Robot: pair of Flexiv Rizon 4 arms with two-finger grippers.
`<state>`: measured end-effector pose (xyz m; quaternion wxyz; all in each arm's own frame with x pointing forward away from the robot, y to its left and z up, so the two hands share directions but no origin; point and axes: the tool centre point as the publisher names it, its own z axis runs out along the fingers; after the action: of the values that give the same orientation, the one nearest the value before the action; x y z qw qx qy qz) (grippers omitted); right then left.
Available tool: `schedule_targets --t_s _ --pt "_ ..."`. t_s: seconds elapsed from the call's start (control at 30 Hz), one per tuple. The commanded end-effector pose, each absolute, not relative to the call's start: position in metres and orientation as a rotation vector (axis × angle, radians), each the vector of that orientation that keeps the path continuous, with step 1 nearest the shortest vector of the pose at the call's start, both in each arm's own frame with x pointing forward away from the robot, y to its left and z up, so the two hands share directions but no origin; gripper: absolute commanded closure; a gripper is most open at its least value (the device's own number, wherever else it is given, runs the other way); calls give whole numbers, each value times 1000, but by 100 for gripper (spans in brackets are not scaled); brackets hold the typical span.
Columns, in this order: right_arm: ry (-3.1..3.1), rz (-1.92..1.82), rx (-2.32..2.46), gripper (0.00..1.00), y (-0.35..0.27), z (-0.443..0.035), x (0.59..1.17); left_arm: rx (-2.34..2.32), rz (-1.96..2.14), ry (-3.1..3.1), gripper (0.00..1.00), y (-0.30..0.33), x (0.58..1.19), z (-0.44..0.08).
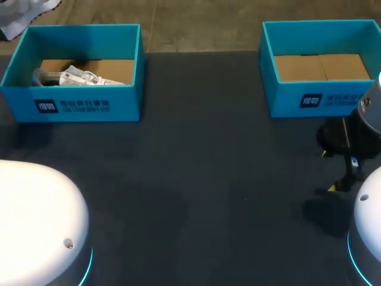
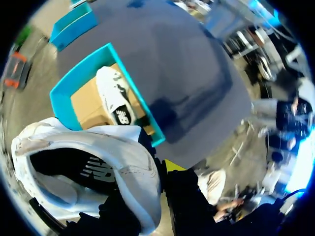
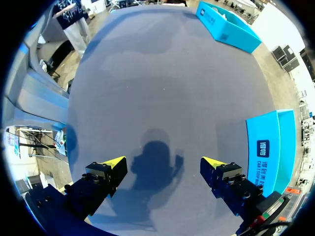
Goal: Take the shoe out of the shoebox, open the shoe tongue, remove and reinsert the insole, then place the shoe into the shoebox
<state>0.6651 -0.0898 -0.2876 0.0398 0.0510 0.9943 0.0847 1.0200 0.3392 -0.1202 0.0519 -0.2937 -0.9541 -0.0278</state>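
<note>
My left gripper (image 2: 160, 172) is shut on a white shoe (image 2: 88, 167) with a dark lining, held in the air beyond the table's far left corner. One yellow fingertip shows beside the shoe's collar; the shoe hides the other. Below it stands the left teal shoebox (image 2: 78, 78), which holds a second white shoe (image 2: 115, 96), also seen in the head view (image 1: 77, 76). A white edge (image 1: 24, 15), probably the held shoe, shows beyond that box (image 1: 71, 104). My right gripper (image 1: 330, 171) (image 3: 163, 164) hangs open and empty over the table's right side.
A second teal box (image 1: 321, 98) (image 3: 268, 152) with a bare cardboard floor stands at the back right, just ahead of the right gripper. The dark table (image 1: 196, 179) stretches between the two boxes. My arms' white bases sit at both near corners.
</note>
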Motion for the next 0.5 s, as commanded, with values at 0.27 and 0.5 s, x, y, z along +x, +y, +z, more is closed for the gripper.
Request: schedule_targets --t_s 0.27,0.5 --pt "3043 261 154 0 -91 -288 663 -1567 -27 -2682 100 351 1016 -113" --pt "3043 261 154 0 -91 -288 663 -1618 -103 -2660 100 359 1027 -118"
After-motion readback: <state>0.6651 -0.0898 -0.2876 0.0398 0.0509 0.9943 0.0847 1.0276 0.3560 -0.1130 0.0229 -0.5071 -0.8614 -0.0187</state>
